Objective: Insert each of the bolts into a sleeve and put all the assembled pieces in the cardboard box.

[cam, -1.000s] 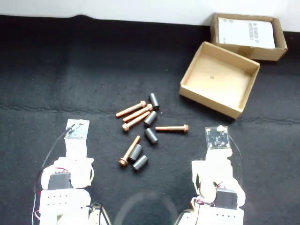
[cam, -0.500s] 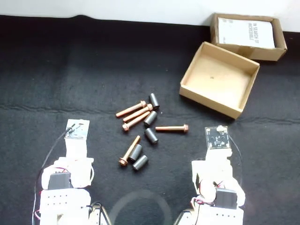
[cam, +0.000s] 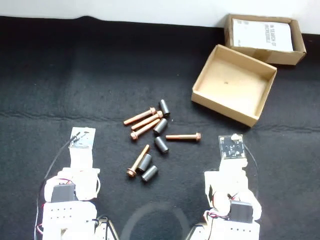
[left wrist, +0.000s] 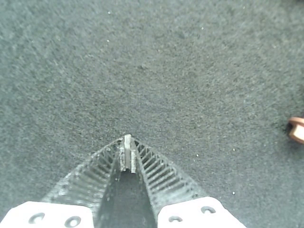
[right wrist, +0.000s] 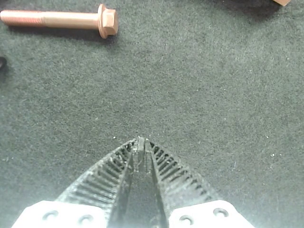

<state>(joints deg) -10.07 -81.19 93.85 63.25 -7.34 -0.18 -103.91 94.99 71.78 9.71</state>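
Note:
Several copper bolts lie mid-table: three side by side [cam: 144,122], one apart [cam: 183,136], one lower [cam: 138,160]. Several dark grey sleeves lie among them, such as one at the top [cam: 164,107] and a pair at the bottom [cam: 146,168]. The open cardboard box [cam: 234,84] stands at the back right. My left gripper [left wrist: 127,148] is shut on nothing over bare cloth, at the table's near left side; a bolt's head [left wrist: 296,130] shows at the view's edge. My right gripper [right wrist: 141,144] is shut too, empty, near the lone bolt [right wrist: 61,19].
A second cardboard box [cam: 265,38] with a printed sheet stands behind the open one. Black cloth [cam: 75,80] covers the table. Both arms' bases [cam: 70,200] sit at the near edge, left and right of the parts.

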